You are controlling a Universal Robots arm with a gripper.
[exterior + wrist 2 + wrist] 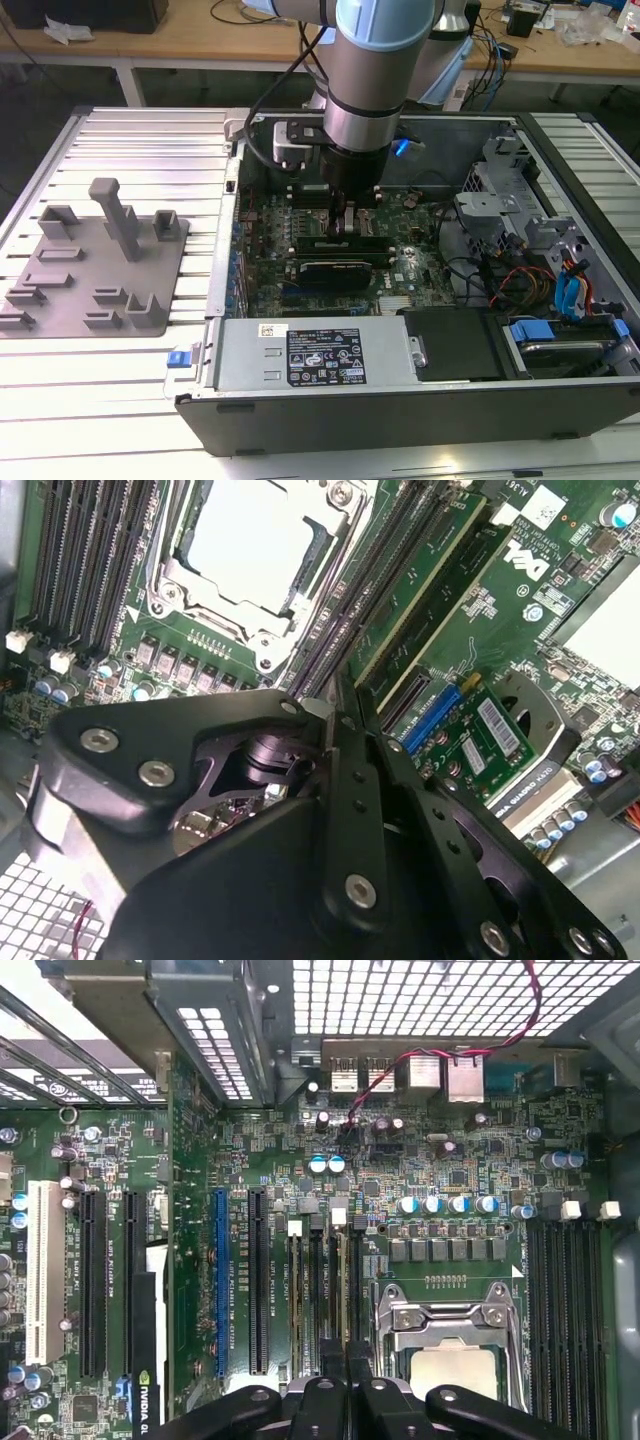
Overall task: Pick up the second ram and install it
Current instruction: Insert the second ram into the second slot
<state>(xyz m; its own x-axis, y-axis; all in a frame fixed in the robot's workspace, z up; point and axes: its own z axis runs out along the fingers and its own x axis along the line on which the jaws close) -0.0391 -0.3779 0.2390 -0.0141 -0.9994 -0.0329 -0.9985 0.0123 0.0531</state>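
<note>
My gripper (351,216) is down inside the open computer case, over the memory slots beside the processor socket (452,1332). Its black fingers (345,780) stand close together. The second ram (425,588), a long narrow green stick, stands on edge in a slot and runs straight out from my fingertips. In the first wrist view it shows edge-on as a thin strip (345,1290) between the fingertips of my gripper (347,1378). The jaws look shut on its top edge. Whether it is fully seated is hidden.
A black expansion card (340,266) lies just in front of the gripper. On the exterior view's left sits a grey plastic holder tray (95,262) on the slatted table. Drive cages and cables (540,250) crowd the case's right side, and the power supply (315,352) lies along the front.
</note>
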